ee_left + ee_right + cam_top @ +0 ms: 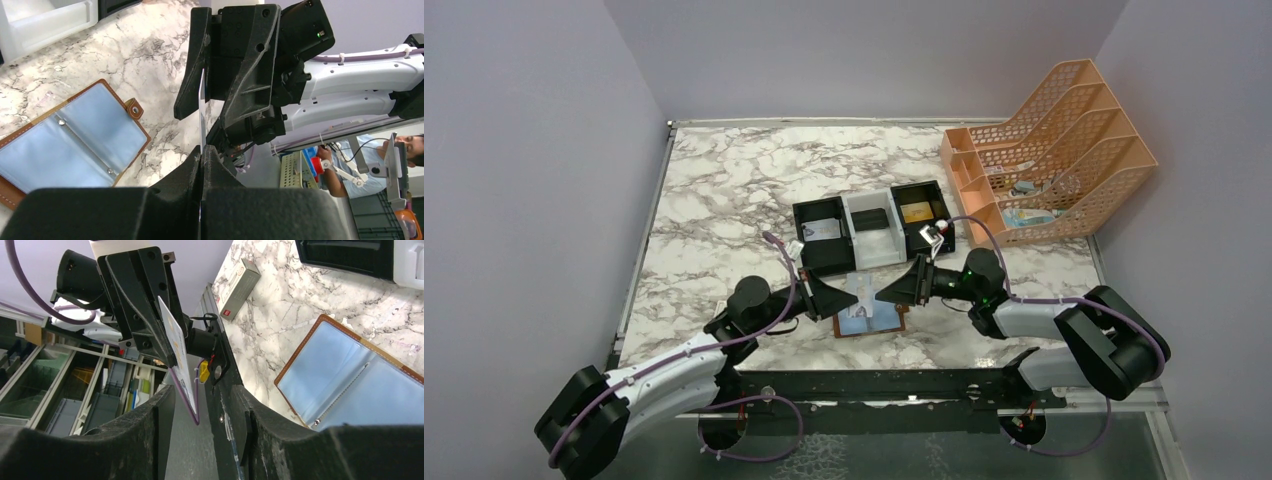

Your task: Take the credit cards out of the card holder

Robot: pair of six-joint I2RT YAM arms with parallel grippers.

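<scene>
One credit card (201,115), thin edge only

- The left gripper (852,298) and the right gripper (884,292) are meeting tip to tip just above the card holder (871,321), blocking the way down onto its far half.
- A credit card (175,345) is standing edge-on between the left gripper's shut fingers.
- The tray (879,255) is walling off the far side.
- The table (714,200) is lying open far left; the file rack (1074,110) is crowding the far right corner.
</scene>
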